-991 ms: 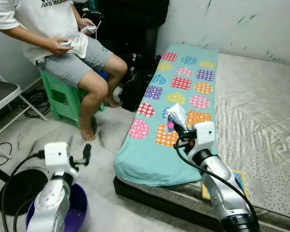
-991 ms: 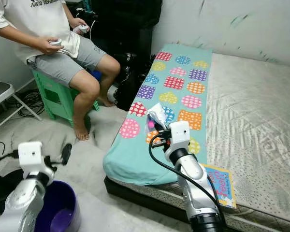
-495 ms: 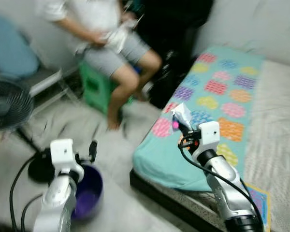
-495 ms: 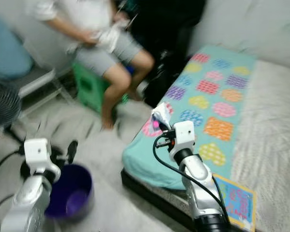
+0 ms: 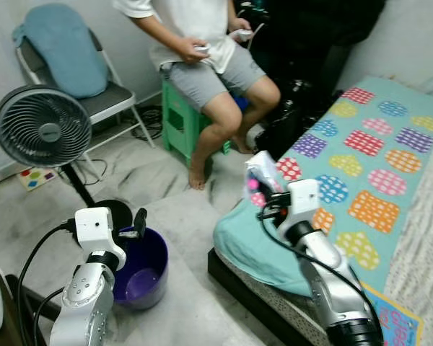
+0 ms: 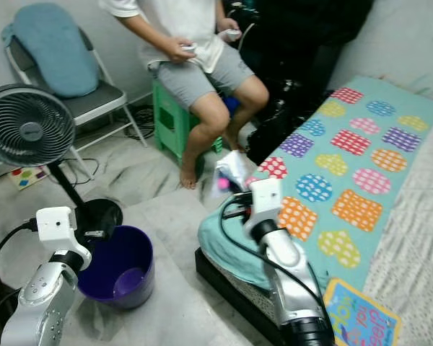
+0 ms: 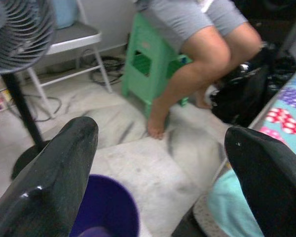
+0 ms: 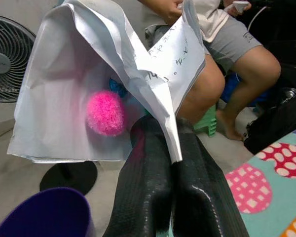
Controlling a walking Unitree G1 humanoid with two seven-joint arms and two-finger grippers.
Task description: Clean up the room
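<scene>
Right pincer (image 8: 175,133): you had it clamped on crumpled paper (image 8: 89,84), light and flimsy; grip the fold.
Left pincer (image 7: 158,163): fingers apart, over purple bin (image 5: 141,267).

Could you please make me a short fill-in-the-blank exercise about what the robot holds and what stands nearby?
1. The right gripper is shut on a crumpled ____ with a pink pom-pom in it.
2. The bucket on the floor is ____ in colour.
3. The left gripper is ____, above the bucket.
4. The person sits on a ____ stool.

Missing words: paper; purple; open; green
</scene>
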